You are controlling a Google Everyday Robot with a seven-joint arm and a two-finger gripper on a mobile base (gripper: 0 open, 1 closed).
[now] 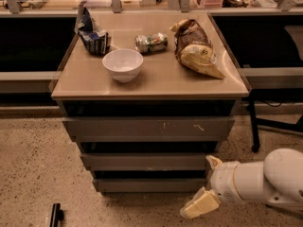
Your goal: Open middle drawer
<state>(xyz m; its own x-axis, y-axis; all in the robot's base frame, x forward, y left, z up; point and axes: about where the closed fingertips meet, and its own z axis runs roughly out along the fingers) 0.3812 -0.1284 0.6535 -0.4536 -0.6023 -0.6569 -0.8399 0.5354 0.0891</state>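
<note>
Though low beside the middle drawer (147, 161), gripper (200, 187) over speckled floor (38, 174)

The white arm (277, 178) is extended in from the lower right and held roughly level, the forearm directed leftward. The gripper (206, 183) is placed just off the lower right front corner of the cabinet (151, 91) — its two pale fingers (201, 205) are spread well apart, one above the other, the lower angled down-left.

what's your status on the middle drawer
Gripper open, empty, low at the right end of the middle drawer. Drawer shut. Nothing blocking its front.
</note>
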